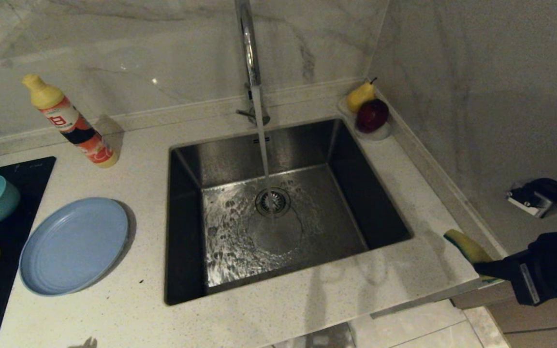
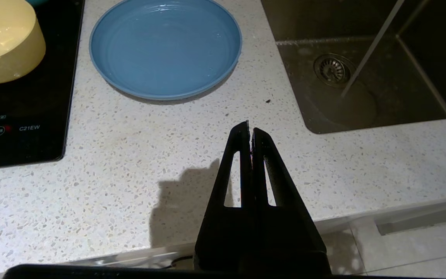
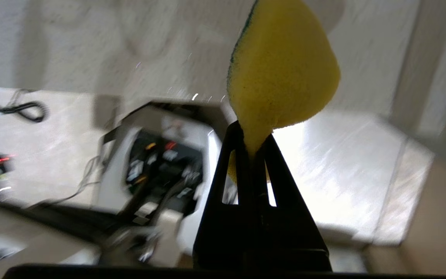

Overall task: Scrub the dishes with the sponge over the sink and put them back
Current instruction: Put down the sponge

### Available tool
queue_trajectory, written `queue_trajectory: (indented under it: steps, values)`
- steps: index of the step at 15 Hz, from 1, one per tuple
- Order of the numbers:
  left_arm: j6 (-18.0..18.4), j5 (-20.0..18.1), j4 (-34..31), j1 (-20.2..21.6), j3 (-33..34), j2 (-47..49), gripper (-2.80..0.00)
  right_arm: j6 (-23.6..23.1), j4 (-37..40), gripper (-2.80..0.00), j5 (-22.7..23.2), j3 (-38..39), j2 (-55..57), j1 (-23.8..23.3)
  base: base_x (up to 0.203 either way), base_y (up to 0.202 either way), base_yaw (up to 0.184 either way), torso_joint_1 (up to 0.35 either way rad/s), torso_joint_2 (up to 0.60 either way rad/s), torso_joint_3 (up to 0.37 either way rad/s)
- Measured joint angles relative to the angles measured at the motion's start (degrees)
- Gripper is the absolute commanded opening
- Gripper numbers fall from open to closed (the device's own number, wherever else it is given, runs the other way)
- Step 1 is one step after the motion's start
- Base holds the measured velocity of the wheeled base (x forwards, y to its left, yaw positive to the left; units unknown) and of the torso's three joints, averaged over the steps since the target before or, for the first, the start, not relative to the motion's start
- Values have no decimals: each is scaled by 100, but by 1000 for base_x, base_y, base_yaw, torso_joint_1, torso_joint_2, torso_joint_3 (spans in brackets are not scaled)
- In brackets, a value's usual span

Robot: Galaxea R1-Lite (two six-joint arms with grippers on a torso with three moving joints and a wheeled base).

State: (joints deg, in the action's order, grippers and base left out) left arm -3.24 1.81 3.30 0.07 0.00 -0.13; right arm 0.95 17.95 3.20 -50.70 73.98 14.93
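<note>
Head view: right gripper (image 3: 252, 145) hides half the sponge (image 1: 467, 246).

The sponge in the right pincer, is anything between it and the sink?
Nothing visible. The right pincer, shut on the sponge, is at the counter's front right corner. Only bare counter lies between it and the sink. The pear and apple sit at the back corner, off that path.

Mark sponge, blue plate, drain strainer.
sponge (image 3: 281, 66), right wrist view, yellow face above the fingertips.
blue plate (image 1: 73, 245), head view, middle of its flat base.
drain strainer (image 1: 272, 201), head view, centre of the round grate.
</note>
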Motion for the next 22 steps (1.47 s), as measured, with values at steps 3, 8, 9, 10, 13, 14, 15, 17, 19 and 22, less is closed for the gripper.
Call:
queue_trajectory:
  steps: [3,8,9,10,13,14,15,17,19,22]
  values:
    - [2,0,-2,0,0,0,-280,-204,-543,-280,-56,247,98,26,0,0,0,0,0,0]
    - [0,-1,-2,0,0,0,-280,-666,-1503,-280,-610,388,508,226,0,0,0,0,0,0]
    - [2,0,-2,0,0,0,-280,-778,-1775,-280,-760,484,645,265,0,0,0,0,0,0]
    - [5,0,0,0,0,0,-280,-927,-2176,-280,-844,636,799,290,0,0,0,0,0,0]
    - [0,-2,0,0,0,0,-280,-1306,-3412,-280,-1106,1028,1236,305,0,0,0,0,0,0]
    - [5,0,-2,0,0,0,-280,-1349,-3627,-280,-1249,1078,1373,297,0,0,0,0,0,0]
    - [-2,0,0,0,0,0,-280,-1415,-3709,-280,-1323,1098,1494,295,0,0,0,0,0,0]
    - [-2,-1,0,0,0,0,-280,-1655,-4145,-280,-1481,1159,1734,301,0,0,0,0,0,0]
    - [0,0,-2,0,0,0,-280,-2011,-4801,-280,-1722,1288,1939,317,0,0,0,0,0,0]
    - [-2,0,0,0,0,0,-280,-2140,-5030,-280,-1790,1358,2110,333,0,0,0,0,0,0]
